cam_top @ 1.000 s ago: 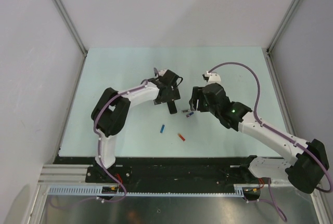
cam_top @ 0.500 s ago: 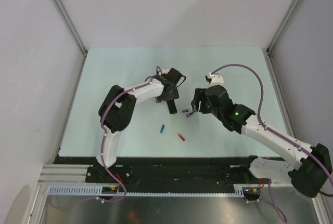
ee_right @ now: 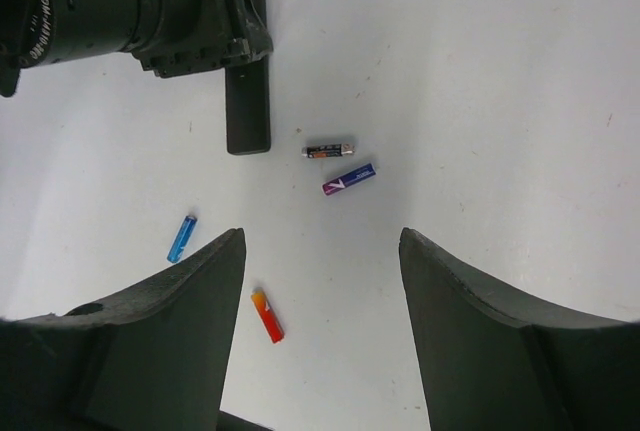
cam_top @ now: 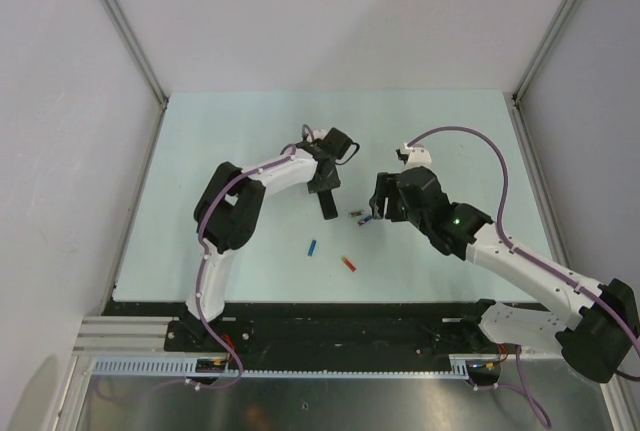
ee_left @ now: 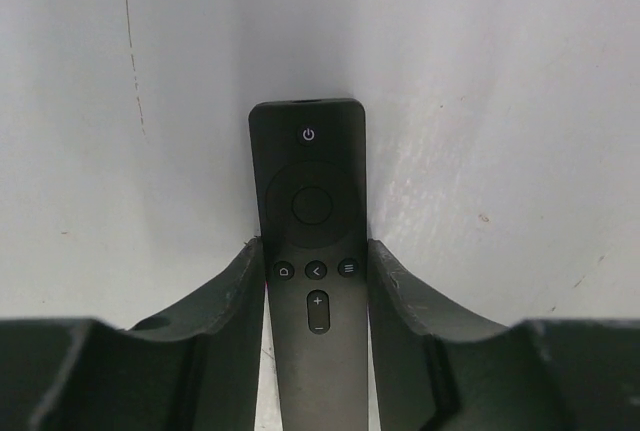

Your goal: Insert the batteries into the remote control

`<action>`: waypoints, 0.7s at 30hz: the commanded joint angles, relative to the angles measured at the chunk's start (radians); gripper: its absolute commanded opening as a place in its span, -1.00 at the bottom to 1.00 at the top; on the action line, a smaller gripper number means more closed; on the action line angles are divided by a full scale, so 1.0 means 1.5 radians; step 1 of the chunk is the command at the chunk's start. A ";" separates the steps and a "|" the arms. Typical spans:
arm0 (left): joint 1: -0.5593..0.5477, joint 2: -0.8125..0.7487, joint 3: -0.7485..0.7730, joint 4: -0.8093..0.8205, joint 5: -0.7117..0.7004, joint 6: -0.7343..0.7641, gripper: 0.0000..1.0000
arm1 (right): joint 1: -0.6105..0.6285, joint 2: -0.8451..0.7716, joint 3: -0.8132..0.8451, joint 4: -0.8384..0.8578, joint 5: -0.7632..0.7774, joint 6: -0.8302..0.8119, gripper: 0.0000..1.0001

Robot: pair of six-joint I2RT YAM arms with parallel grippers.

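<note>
The remote control (ee_left: 312,201) is a slim black bar lying buttons-up on the pale table. My left gripper (ee_left: 315,251) straddles it, both fingertips pressed against its long sides near the button row. From above, the remote (cam_top: 328,205) pokes out below the left gripper (cam_top: 326,189). My right gripper (ee_right: 320,236) hangs open over the table with nothing between its fingers. Below it lie a blue battery (ee_right: 181,239), a red-orange battery (ee_right: 267,315), a dark battery (ee_right: 328,150) and a purple-blue battery (ee_right: 349,179).
The dark battery and the purple-blue one (cam_top: 365,220) lie just right of the remote's near end, close to the right gripper (cam_top: 377,206). The blue battery (cam_top: 312,248) and red-orange battery (cam_top: 348,264) lie nearer the arm bases. White walls enclose the table (cam_top: 230,141).
The left jaws have closed in from wide open onto the remote's sides. The left arm's elbow has shifted slightly right. The right arm has edged slightly right, jaws unchanged.
</note>
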 commanded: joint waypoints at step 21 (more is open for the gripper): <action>0.025 -0.491 -0.414 0.436 0.338 0.035 -0.99 | -0.164 -0.055 -0.064 0.146 -0.410 0.098 0.41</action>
